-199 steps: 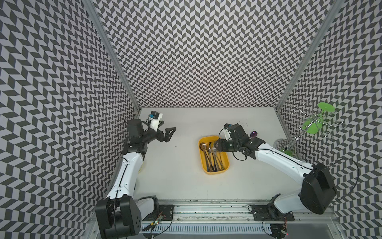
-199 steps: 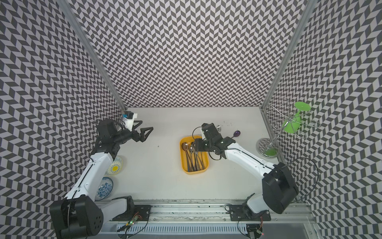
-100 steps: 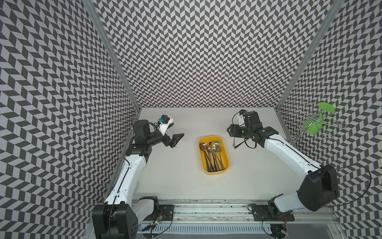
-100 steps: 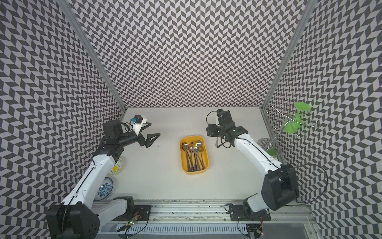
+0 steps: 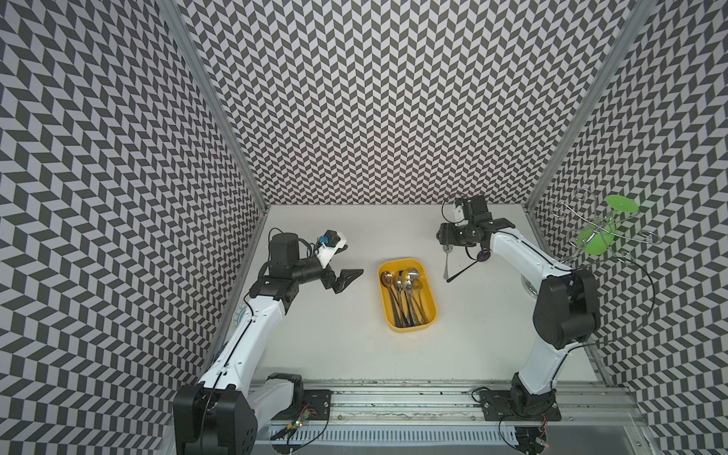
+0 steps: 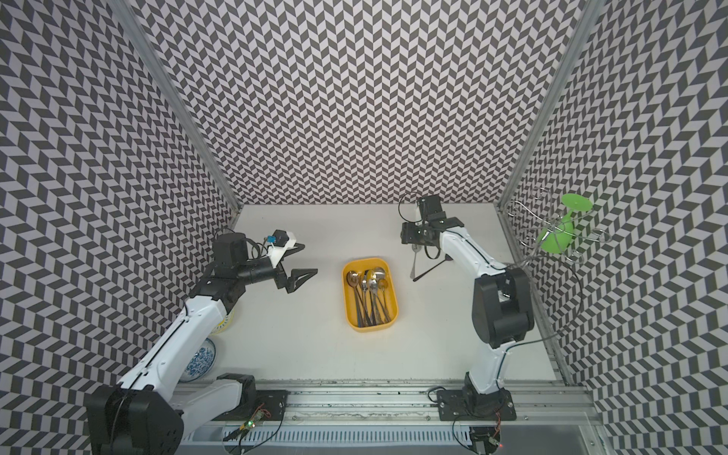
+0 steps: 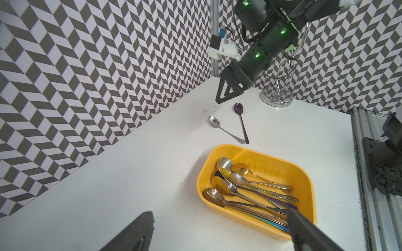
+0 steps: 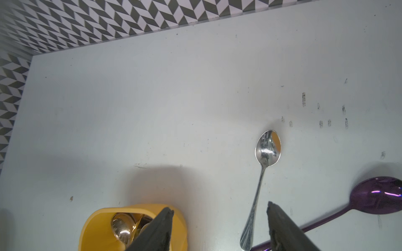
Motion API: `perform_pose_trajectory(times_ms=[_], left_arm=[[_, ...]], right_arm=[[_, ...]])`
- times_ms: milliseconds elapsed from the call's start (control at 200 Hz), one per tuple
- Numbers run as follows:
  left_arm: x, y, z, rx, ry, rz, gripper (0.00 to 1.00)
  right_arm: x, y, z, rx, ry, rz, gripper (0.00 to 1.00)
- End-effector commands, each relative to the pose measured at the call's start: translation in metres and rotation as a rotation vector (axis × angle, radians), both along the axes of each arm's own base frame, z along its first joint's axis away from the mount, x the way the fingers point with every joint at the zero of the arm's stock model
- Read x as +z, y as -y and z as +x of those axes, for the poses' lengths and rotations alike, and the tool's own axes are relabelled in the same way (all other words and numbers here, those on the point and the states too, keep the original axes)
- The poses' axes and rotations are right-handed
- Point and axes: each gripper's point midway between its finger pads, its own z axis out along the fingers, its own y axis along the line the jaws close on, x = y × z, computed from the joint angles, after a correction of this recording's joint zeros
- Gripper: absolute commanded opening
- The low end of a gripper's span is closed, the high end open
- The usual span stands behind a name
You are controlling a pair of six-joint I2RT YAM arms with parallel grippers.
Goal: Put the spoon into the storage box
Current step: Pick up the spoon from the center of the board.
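Observation:
The yellow storage box [image 5: 409,327] [image 6: 372,328] sits mid-table holding several spoons. Right of its far end, a silver spoon [image 5: 446,264] [image 8: 268,150] and a purple spoon [image 5: 465,270] [image 8: 376,195] lie on the table, handles meeting. My right gripper [image 5: 445,236] [image 8: 219,206] hangs open and empty above the silver spoon; in the right wrist view that spoon's handle lies between the fingers, beside one of them. Left of the box, my left gripper [image 5: 354,259] [image 7: 219,214] stands wide open and empty, pointing at the box [image 7: 256,214].
A chrome rack with a green glass [image 5: 602,232] stands against the right wall, its base [image 7: 277,97] near the loose spoons. Two patterned bowls [image 6: 203,360] [image 6: 224,319] sit under my left arm by the left wall. Patterned walls close three sides.
My right gripper has left the box, moved back and right over the loose spoons, and opened wider. My left gripper has swung toward the box, staying open.

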Motion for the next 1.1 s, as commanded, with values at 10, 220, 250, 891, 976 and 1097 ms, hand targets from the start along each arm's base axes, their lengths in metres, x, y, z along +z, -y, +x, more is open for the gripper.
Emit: perform_pose_trajectory(times_ms=[10,220,250,891,976,1097], left_arm=[[-0.002,0.007,-0.01,-0.042,-0.004,-0.005,1.0],[-0.003,0.012,-0.015,-0.065,-0.008,-0.011,1.0],[-0.003,0.012,-0.015,-0.067,-0.006,-0.011,1.0],[-0.009,0.012,-0.01,-0.052,-0.025,0.0,1.0],[-0.008,0.013,-0.013,-0.063,-0.017,-0.011,1.0],[-0.008,0.011,-0.01,-0.051,-0.019,0.0,1.0]], right_arm=[[-0.011,0.009,0.015,0.001,-0.006,-0.019,0.72],[-0.044,0.023,0.036,-0.02,-0.063,-0.024,0.72],[-0.047,0.025,0.039,-0.024,-0.065,-0.025,0.72],[-0.122,0.043,0.052,-0.056,-0.182,0.012,0.59],[-0.13,0.036,0.052,-0.03,-0.201,0.044,0.55],[-0.142,0.034,0.048,-0.032,-0.215,0.055,0.47]])
